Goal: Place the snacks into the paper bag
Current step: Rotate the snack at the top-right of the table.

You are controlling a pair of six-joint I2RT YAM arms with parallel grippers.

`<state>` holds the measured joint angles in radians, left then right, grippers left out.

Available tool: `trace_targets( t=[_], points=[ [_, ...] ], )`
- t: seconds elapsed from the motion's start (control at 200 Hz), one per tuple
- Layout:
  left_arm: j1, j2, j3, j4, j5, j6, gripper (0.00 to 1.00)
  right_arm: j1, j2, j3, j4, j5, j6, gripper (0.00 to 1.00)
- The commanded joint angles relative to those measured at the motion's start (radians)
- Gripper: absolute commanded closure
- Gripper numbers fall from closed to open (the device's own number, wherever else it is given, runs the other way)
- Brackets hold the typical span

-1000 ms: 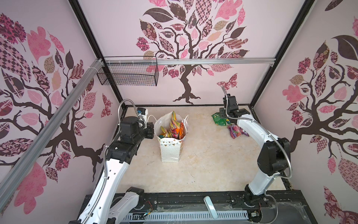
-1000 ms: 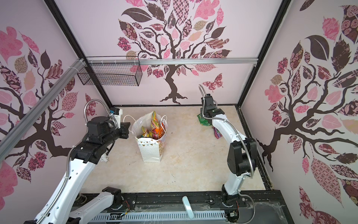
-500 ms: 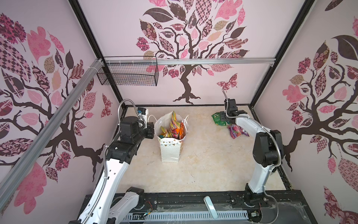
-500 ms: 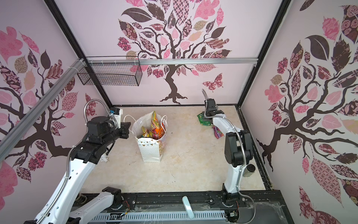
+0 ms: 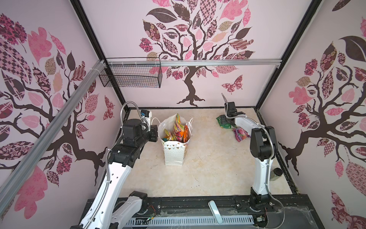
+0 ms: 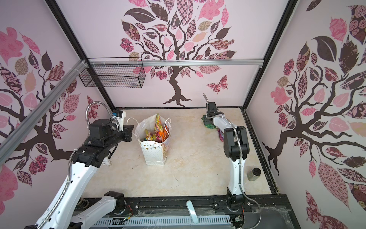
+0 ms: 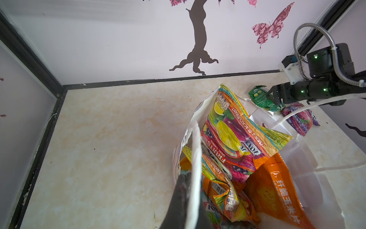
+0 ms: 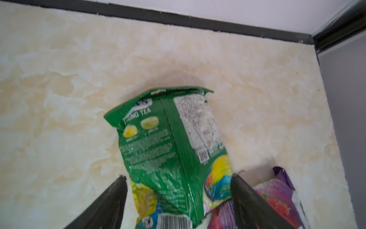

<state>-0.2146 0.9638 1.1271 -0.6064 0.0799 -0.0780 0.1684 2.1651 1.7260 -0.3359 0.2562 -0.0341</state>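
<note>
White paper gift bag (image 5: 174, 152), printed with small dots and a triangle bunting, stands upright on the cream marble-patterned bench (image 5: 208, 174), directly in front of the left tool (image 5: 156, 134). That tool is pressed together on the bag's near rim; in the left wrist view a dark finger (image 7: 181, 198) lies flat against the outside of the paper wall. Just beyond the left tool, inside the bag, crumpled glossy snack pouches stand on end: a multicoloured pouch marked "FOX'S" and "LEMON & BLACKCURRANT" (image 7: 233, 134) rises above the rim, and an orange pouch with white Chinese lettering (image 7: 277, 188) leans beside it. The right tool (image 8: 178, 198) reaches low over the bench well away from the bag, near the back wall. Its two dark fingers (image 8: 111, 202) stand wide apart, one on either side of a green plastic pouch (image 8: 168, 138) that lies on the bench between them; whether they touch it is unclear. A purple plastic pouch (image 8: 277, 190) lies on the bench just beside the right tool, touching the green one. Both top views show these two pouches outside the bag (image 6: 154, 154). A small clear jar with a dark lid (image 6: 254, 174) stands by the right arm's base, far behind its tool.
</note>
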Motion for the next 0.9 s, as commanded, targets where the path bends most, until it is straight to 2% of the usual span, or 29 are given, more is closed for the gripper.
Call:
trace_targets(
  t=[0.0, 0.165, 0.565, 0.795, 0.895],
  points=[
    [0.007, -0.007, -0.013, 0.054, -0.015, 0.009, 1.0, 0.001, 0.094, 0.122, -0.042, -0.009, -0.03, 0.16],
    [0.006, -0.004, -0.013, 0.054, -0.01, 0.008, 1.0, 0.002, 0.192, 0.254, -0.095, -0.049, -0.031, 0.16],
    [0.007, 0.002, -0.013, 0.054, -0.009, 0.01, 1.0, 0.022, 0.342, 0.386, -0.169, -0.088, -0.024, 0.2],
    [0.007, 0.0, -0.013, 0.054, -0.007, 0.009, 1.0, 0.043, 0.363, 0.377, -0.166, -0.09, -0.009, 0.33],
    [0.007, 0.001, -0.013, 0.055, -0.006, 0.008, 1.0, 0.05, 0.356, 0.375, -0.17, -0.096, -0.002, 0.45]
  ],
)
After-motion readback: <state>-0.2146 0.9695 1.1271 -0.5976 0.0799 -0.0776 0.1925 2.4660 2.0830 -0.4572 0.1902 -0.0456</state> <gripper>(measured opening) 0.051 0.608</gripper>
